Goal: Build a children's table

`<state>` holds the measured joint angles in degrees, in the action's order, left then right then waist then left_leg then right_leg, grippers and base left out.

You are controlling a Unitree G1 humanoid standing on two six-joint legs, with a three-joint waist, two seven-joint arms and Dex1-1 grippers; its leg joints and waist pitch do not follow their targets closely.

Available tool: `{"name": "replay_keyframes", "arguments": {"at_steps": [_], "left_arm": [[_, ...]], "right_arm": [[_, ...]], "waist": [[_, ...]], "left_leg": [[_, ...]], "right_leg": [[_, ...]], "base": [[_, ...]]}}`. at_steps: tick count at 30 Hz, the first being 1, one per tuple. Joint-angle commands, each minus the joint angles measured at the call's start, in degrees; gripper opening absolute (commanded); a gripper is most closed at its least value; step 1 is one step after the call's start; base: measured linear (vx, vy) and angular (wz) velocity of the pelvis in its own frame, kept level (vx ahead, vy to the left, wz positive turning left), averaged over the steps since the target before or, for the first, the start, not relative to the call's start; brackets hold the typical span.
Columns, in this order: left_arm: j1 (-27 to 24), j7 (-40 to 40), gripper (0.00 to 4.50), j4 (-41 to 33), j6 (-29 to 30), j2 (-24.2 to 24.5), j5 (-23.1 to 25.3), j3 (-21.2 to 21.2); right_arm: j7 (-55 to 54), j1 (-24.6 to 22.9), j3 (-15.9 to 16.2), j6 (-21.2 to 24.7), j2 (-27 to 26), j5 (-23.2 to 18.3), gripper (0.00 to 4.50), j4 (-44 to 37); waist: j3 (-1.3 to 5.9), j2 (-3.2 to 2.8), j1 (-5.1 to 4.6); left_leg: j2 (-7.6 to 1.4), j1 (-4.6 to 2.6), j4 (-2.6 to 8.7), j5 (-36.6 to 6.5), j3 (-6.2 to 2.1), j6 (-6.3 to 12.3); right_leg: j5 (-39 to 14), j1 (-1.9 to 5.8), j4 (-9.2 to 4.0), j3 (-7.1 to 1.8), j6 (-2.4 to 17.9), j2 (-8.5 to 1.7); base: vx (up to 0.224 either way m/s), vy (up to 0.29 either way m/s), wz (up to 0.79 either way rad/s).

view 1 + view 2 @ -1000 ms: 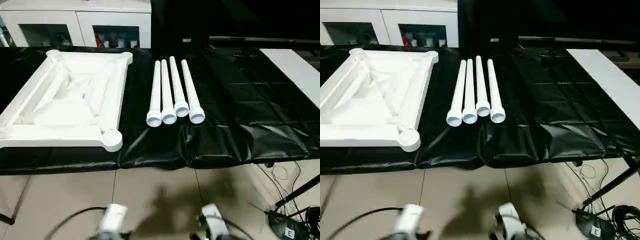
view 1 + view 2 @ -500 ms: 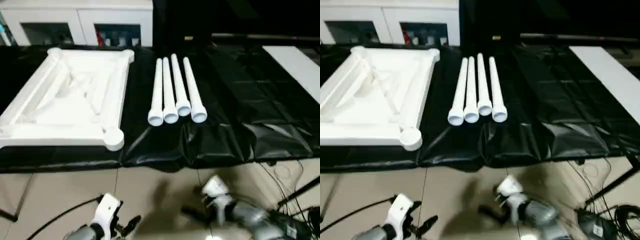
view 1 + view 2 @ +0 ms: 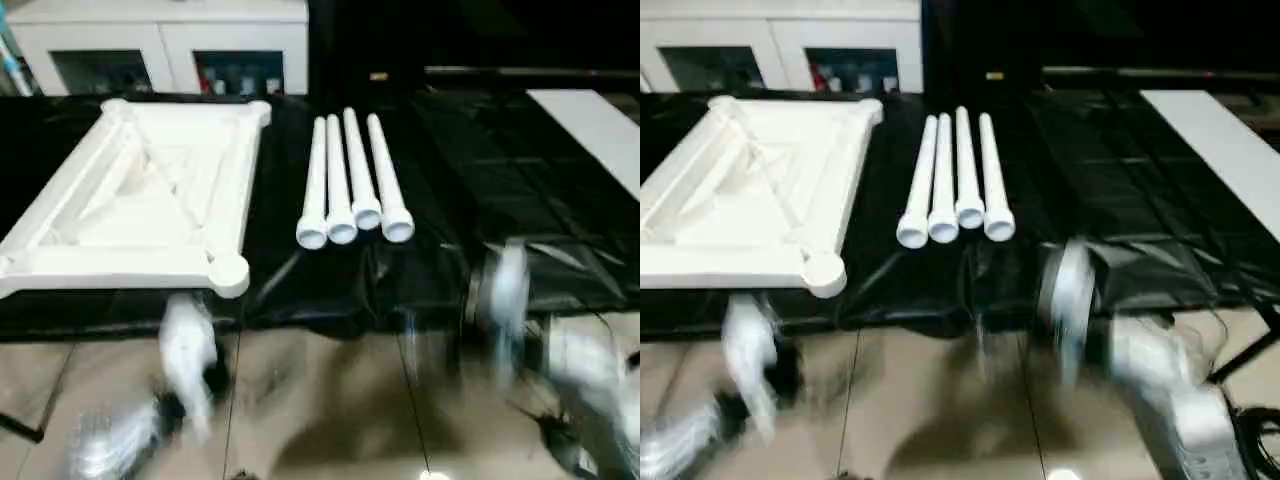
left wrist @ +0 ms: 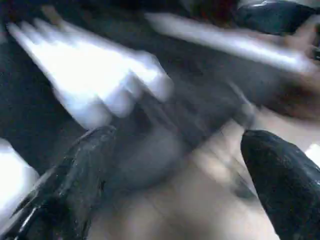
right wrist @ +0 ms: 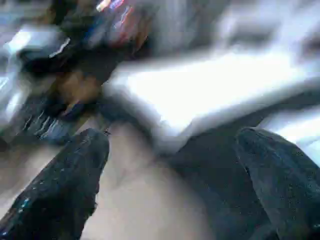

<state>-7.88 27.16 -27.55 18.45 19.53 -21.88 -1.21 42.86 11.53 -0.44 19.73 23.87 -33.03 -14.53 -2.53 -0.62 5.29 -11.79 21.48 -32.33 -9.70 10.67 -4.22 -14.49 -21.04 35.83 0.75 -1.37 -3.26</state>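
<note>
The white tabletop (image 3: pixel 140 195) lies upside down on the left of the black-covered surface, its X-braced ribs and round corner sockets facing up. Several white tapered legs (image 3: pixel 350 180) lie side by side to its right, wide ends toward me. My left arm (image 3: pixel 188 350) is a blur below the tabletop's near corner, over the floor. My right arm (image 3: pixel 505 300) is a blur at the surface's front edge, right of the legs. The left gripper (image 4: pixel 175 137) and the right gripper (image 5: pixel 170 136) are both open, fingers wide apart with nothing between them.
A black sheet (image 3: pixel 480 170) covers the work surface. A white cabinet with glass doors (image 3: pixel 160 40) stands behind it. A white board (image 3: pixel 600 130) lies at the far right. Cables (image 3: pixel 590 440) lie on the tiled floor at the lower right.
Both arms have swung up from the picture's bottom edge toward the surface's front edge, the right one moving further right. The tabletop and legs have not moved. Both grippers stayed open.
</note>
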Motion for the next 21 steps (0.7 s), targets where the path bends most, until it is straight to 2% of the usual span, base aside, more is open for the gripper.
{"name": "replay_keyframes", "arguments": {"at_steps": [1,2,3,4,5,6,7,8,10,11,12,13,14,15,16,17,18,19,20,21], "left_arm": [[3.9,-6.4,4.5,1.1,-0.9,-1.6,2.3,3.2],[6.7,-9.3,4.5,2.4,-2.6,-3.2,3.6,4.0],[9.1,-12.5,4.5,3.8,-4.9,-4.7,6.2,4.5],[12.6,-17.0,4.5,6.5,-4.7,-6.3,7.6,5.5],[15.5,-21.0,4.5,8.9,-3.6,-7.4,8.4,6.4],[16.9,-21.2,4.5,11.3,-4.6,-7.3,8.6,6.3],[17.6,-21.1,4.5,12.3,-5.0,-7.1,8.8,6.1],[18.0,-21.2,4.5,13.9,-5.8,-7.6,8.5,6.1],[18.1,-21.6,4.5,15.4,-5.5,-9.6,8.9,6.1],[17.8,-21.4,4.5,15.7,-6.6,-10.2,9.7,5.7],[17.8,-21.4,4.5,15.7,-6.6,-10.2,9.7,5.7],[17.6,-21.2,4.5,15.8,-7.4,-10.5,10.3,5.4],[17.0,-22.3,4.5,17.0,-7.8,-10.2,13.0,4.3],[16.4,-23.3,4.5,18.2,-8.1,-9.8,15.0,3.4],[15.7,-24.4,4.5,19.2,-8.3,-9.8,16.2,3.0],[15.2,-25.2,4.5,19.9,-8.7,-9.8,16.9,2.7],[14.5,-25.6,4.5,20.5,-9.2,-10.2,17.4,2.7],[14.1,-25.6,4.5,20.7,-9.3,-10.3,17.7,2.6],[14.1,-25.6,4.5,20.7,-9.4,-10.4,17.8,2.6],[13.9,-25.5,4.5,20.7,-9.6,-10.4,17.9,2.6]], "right_arm": [[-10.0,3.4,-3.3,0.7,-2.1,2.7,4.43,2.0],[-13.7,5.0,-3.7,0.2,-3.2,5.2,4.43,2.9],[-16.9,6.0,-4.1,-1.1,-4.3,7.8,4.43,3.9],[-23.1,6.9,-3.7,-4.2,-5.5,15.0,4.43,5.9],[-28.8,7.6,-3.3,-6.8,-6.4,21.5,4.43,7.6],[-32.9,7.9,-3.7,-8.3,-7.9,23.4,4.43,10.0],[-35.6,8.1,-4.1,-8.6,-8.9,23.7,4.43,11.2],[-37.3,8.2,-4.1,-6.8,-9.2,23.4,4.43,13.4],[-35.7,7.7,-4.2,-3.0,-10.6,19.2,4.43,15.1],[-35.4,7.2,-4.5,-3.0,-11.9,17.8,4.43,15.0],[-35.4,7.2,-4.5,-3.0,-11.9,17.8,4.43,15.0],[-35.3,6.9,-4.7,-3.5,-12.8,17.1,4.43,14.7],[-35.0,6.0,-3.6,-4.3,-13.7,18.2,4.43,14.4],[-35.0,5.1,-2.3,-5.3,-14.5,20.1,4.43,14.1],[-34.6,4.2,-1.2,-5.8,-15.0,21.3,4.43,14.1],[-35.0,3.6,0.0,-7.1,-15.1,22.9,4.43,14.4],[-36.7,3.2,1.2,-9.1,-14.6,25.3,4.43,15.3],[-36.8,3.2,1.5,-9.8,-14.4,25.6,4.43,15.7],[-36.7,3.3,1.6,-9.9,-14.3,25.6,4.43,15.7],[-36.1,3.3,1.6,-9.9,-14.4,25.1,4.43,15.8]], "waist": [[1.87,0.73,-0.14],[2.25,0.56,0.18],[2.09,0.89,-0.07],[2.52,1.06,-0.03],[2.74,1.08,0.01],[3.59,1.06,0.09],[3.84,0.99,0.08],[4.14,1.14,-0.13],[4.46,0.75,-0.27],[4.54,0.85,-0.33],[4.84,0.97,-0.02],[4.82,1.03,0.08],[4.47,0.76,0.1],[4.31,0.81,0.12],[4.14,0.6,0.14],[3.96,0.89,0.23],[3.87,0.88,0.33],[3.83,1.3,0.41],[3.77,1.28,0.81],[3.73,1.27,0.99]], "left_leg": [[-1.25,-1.05,3.7,-15.0,-0.81,-2.61],[-1.22,-1.49,3.38,-14.0,-0.68,-3.1],[-1.2,-1.08,3.45,-13.3,-0.64,-3.12],[-1.16,-0.93,3.3,-11.6,-0.67,-3.85],[-1.1,-0.98,3.16,-10.1,-0.73,-4.49],[-0.48,-0.87,2.68,-6.2,-0.93,-5.61],[-0.39,-0.76,2.49,-4.0,-0.99,-5.45],[-0.22,-0.48,2.0,-0.7,-1.13,-4.8],[-0.03,-0.61,1.33,2.7,-1.01,-3.97],[0.07,-0.52,1.15,3.0,-0.91,-3.36],[0.01,-0.1,0.74,4.2,-0.88,-1.96],[0.01,-0.06,0.73,4.4,-0.84,-1.59],[-0.16,-0.1,0.93,2.3,-0.8,-1.22],[-0.23,-0.15,1.11,0.6,-0.84,-1.36],[-0.41,-0.19,1.33,-2.6,-0.87,-1.43],[-0.33,0.18,1.31,-5.3,-0.6,0.04],[-0.3,0.39,1.3,-6.5,-0.51,1.06],[-0.12,1.01,1.06,-7.7,-0.39,3.64],[-0.35,1.12,0.47,-8.8,-0.48,6.48],[-0.37,1.38,0.17,-9.0,-0.63,7.72]], "right_leg": [[-17.6,-0.07,-5.83,-1.88,5.8,-3.04],[-15.8,-0.04,-5.86,-1.9,5.0,-3.08],[-14.0,0.19,-5.73,-1.91,4.7,-2.92],[-9.5,0.49,-5.34,-1.77,4.0,-2.76],[-6.7,0.42,-5.0,-1.69,3.8,-2.62],[1.9,1.16,-3.9,-1.46,3.9,-2.4],[5.8,1.24,-3.55,-1.38,3.8,-2.22],[14.2,1.67,-2.66,-1.25,3.7,-1.8],[22.7,1.65,-2.01,-1.11,4.3,-1.35],[25.0,1.87,-1.83,-1.16,4.4,-1.31],[30.2,2.15,-1.4,-1.16,4.3,-1.57],[31.2,2.08,-1.39,-1.12,4.1,-1.58],[29.6,1.71,-1.79,-0.99,3.7,-1.73],[27.5,1.71,-1.94,-1.0,3.5,-1.91],[22.8,1.63,-2.44,-1.07,3.3,-2.33],[18.1,1.88,-2.94,-1.66,3.0,-3.34],[15.6,1.86,-3.32,-1.96,3.2,-3.94],[11.2,2.32,-3.89,-2.6,4.0,-5.09],[6.5,2.08,-4.82,-3.45,4.8,-6.58],[4.3,2.25,-5.25,-3.85,5.2,-7.26]], "base": [[-0.062,-0.018,-0.01],[0.0,0.0,0.0],[0.0,0.0,0.0],[0.0,0.0,0.0],[0.0,0.0,0.0],[0.0,0.0,0.0],[0.0,0.0,0.0],[0.0,0.0,0.0],[0.0,0.0,0.0],[0.0,0.0,0.0],[0.0,0.0,0.0],[0.0,0.0,0.0],[0.0,0.0,0.0],[0.0,0.0,0.0],[0.0,0.0,0.0],[0.0,0.0,0.0],[0.0,0.0,0.0],[0.0,0.0,0.0],[0.0,0.0,0.0],[-0.057,0.063,0.01]]}}
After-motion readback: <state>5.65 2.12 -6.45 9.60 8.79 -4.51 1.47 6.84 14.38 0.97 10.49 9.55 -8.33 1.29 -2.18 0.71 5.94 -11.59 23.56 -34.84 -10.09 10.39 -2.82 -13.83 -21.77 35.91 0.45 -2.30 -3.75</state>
